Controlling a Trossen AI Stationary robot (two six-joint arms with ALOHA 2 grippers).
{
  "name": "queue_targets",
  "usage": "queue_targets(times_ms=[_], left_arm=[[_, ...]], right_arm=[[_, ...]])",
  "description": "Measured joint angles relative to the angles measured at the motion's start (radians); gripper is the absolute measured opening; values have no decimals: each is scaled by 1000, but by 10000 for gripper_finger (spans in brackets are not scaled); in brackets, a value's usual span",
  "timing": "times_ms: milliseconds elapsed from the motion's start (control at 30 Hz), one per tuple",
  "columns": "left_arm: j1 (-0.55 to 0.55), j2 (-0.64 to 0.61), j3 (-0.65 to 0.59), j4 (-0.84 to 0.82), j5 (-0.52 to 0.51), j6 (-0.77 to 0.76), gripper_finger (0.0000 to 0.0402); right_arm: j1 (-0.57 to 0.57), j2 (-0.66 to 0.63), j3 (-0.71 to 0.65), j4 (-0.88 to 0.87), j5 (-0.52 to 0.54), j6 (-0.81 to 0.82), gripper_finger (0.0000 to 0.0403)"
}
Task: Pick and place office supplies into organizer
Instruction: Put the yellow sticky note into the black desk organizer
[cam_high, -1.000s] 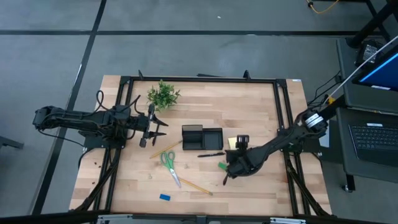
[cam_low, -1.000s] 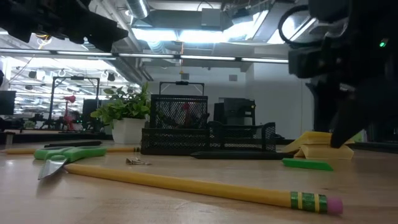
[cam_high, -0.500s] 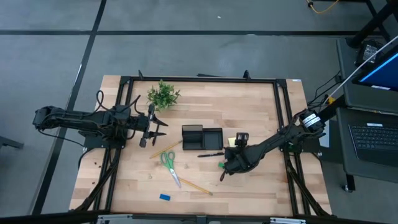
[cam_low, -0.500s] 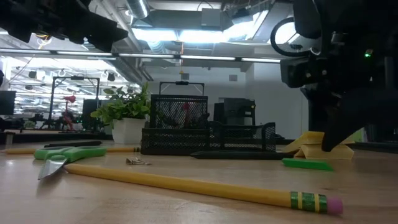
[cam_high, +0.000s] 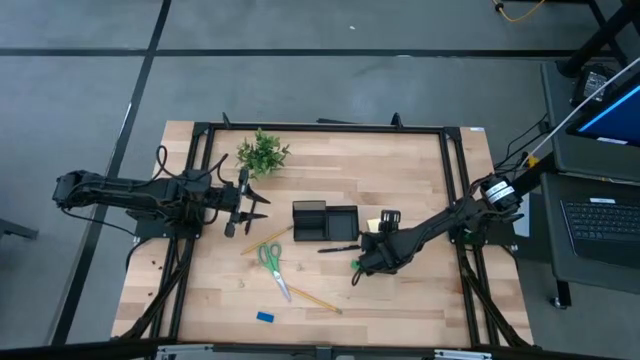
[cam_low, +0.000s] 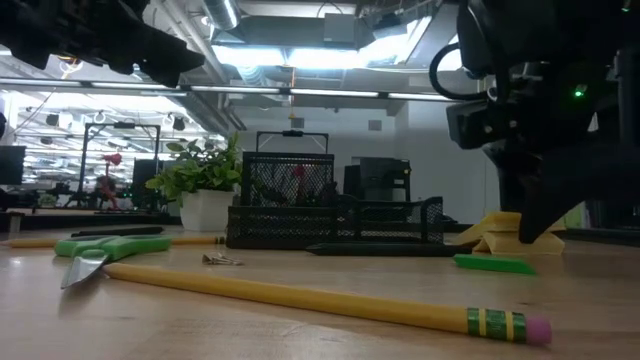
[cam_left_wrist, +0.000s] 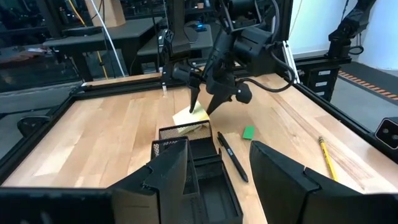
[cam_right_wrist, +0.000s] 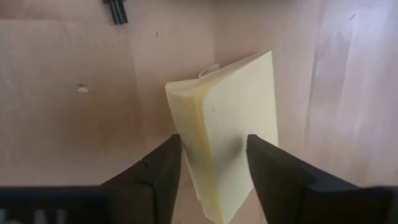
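Note:
The yellow sticky-note pad (cam_right_wrist: 227, 124) lies on the wood table right of the black organizer (cam_high: 325, 222). My right gripper (cam_right_wrist: 211, 149) points steeply down over the pad, open, with one finger on either side of it; in the left wrist view this gripper (cam_left_wrist: 200, 107) hangs just above the pad (cam_left_wrist: 189, 118). A green block (cam_high: 356, 266) and a black pen (cam_high: 340, 247) lie close by. My left gripper (cam_left_wrist: 217, 171) waits open over the table's left side, holding nothing.
Green-handled scissors (cam_high: 270, 262), two yellow pencils (cam_high: 265, 240) (cam_high: 315, 298) and a blue block (cam_high: 264, 317) lie left of centre and toward the near edge. A potted plant (cam_high: 262, 153) stands at the far left. Black frame rails (cam_high: 320, 127) border the table.
My right gripper has swung a little toward the table's far left over the sticky-note pad and turned slightly, closing a little. The pad and the other things lie as before.

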Motion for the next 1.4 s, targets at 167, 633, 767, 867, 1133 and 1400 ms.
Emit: queue_targets(times_ms=[167,633,767,867,1133,1400], left_arm=[[0,0,0,0,0,0,171],[0,0,0,0,0,0,171],[0,0,0,0,0,0,171],[0,0,0,-1,0,0,171],[0,0,0,0,-2,1,171],[0,0,0,0,-3,1,170]], right_arm=[[-1,0,0,0,-3,1,103],[-2,-1,0,0,1,5,21],[-2,-1,0,0,1,7,17],[-2,-1,0,-21,1,56,17],[-2,-1,26,-138,-2,119,17],[0,-1,175,-319,64,140,17]])
